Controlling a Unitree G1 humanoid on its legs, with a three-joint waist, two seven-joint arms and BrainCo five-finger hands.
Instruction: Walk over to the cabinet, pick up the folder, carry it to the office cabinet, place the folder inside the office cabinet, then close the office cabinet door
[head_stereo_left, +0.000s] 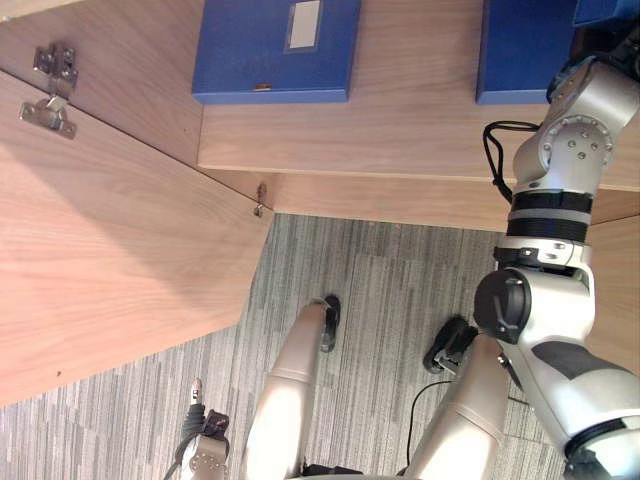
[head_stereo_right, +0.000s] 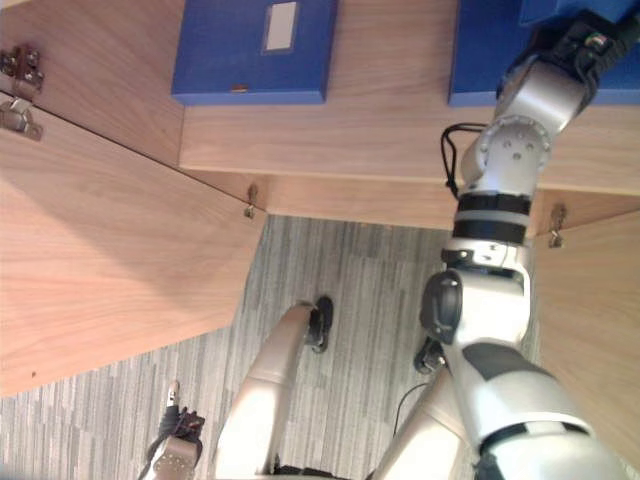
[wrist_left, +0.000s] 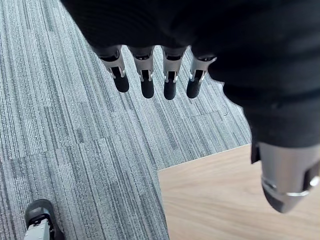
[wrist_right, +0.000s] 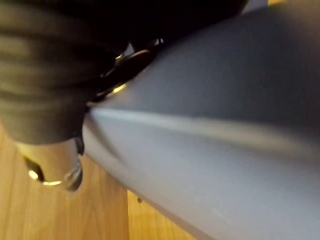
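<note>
**Item 1: folder (head_stereo_right: 485, 50).** Blue, box-type, at the right hand, above another blue folder lying flat at the right end of the cabinet shelf (head_stereo_left: 420, 110), reaching toward the shelf's front edge. Judged to be the task's thing, since the right hand was on it. In the right wrist view its plain grey-blue face (wrist_right: 225, 125) lay right up against the hand.

**Item 2: second folder (head_stereo_left: 275, 50).** Same blue, with a pale label. It lay flat toward the left end of the shelf, well apart from item 1, with nothing touching it.

**Item 3: right hand (head_stereo_right: 585, 45).** Arm stretched out to the shelf's right end, the hand against item 1. Its grip could not be told, because the folder's face hid how the hand closed.

**Item 4: left hand (wrist_left: 160, 35).** It hung low beside the body, over the grey carpet (head_stereo_left: 380, 280). Fingers (wrist_left: 145, 82) straight and relaxed, holding nothing.

**Item 5: cabinet door (head_stereo_left: 110, 260).** Pale wood, swung wide open at the left, hinge (head_stereo_left: 50, 95) showing.

**Handling note, item 1 (a judgement).**
- Probably stiff board that holds its shape, and light unless filled.
- The faces look smooth, so it could slip under a light pinch.
- Not fragile.
- Best taken at 1 long edge or the spine, with the hand's thumb on 1 face and its digits on the other, close to the middle so it does not swing.

**Status.** 2 folders were in place on the shelf. The door was not yet closed.
</note>
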